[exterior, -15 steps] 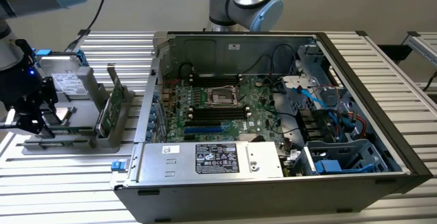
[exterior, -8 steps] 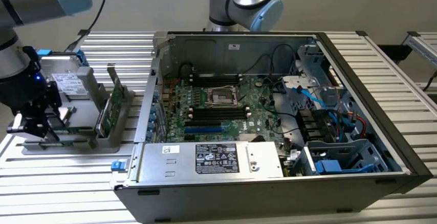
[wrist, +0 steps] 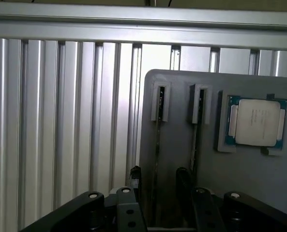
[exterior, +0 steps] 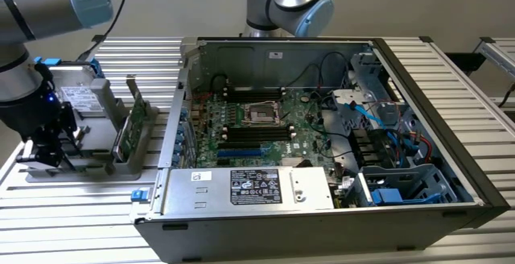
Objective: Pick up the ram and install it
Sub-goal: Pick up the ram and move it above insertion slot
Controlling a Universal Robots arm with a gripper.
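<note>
The ram (wrist: 158,145) stands on edge in a slot of the grey holder (wrist: 240,179), seen as a thin dark strip. My gripper (wrist: 158,182) is open just above it, with one black finger (wrist: 135,176) on each side of the stick and not touching it. A second thin stick (wrist: 195,140) stands in the neighbouring slot. In the exterior view the gripper (exterior: 44,152) hangs over the holder (exterior: 96,167) at the exterior view's left, beside the open computer case (exterior: 322,216). The motherboard (exterior: 266,125) with its long black memory slots (exterior: 257,134) lies inside the case.
A square silver processor chip (wrist: 257,122) sits in a recess of the holder. A taller, broader green card (exterior: 129,128) stands upright in the holder, at the end nearest the case. Cables and drive cages (exterior: 386,155) crowd the case's side at the exterior view's right. Everything rests on a ribbed aluminium table (wrist: 61,121).
</note>
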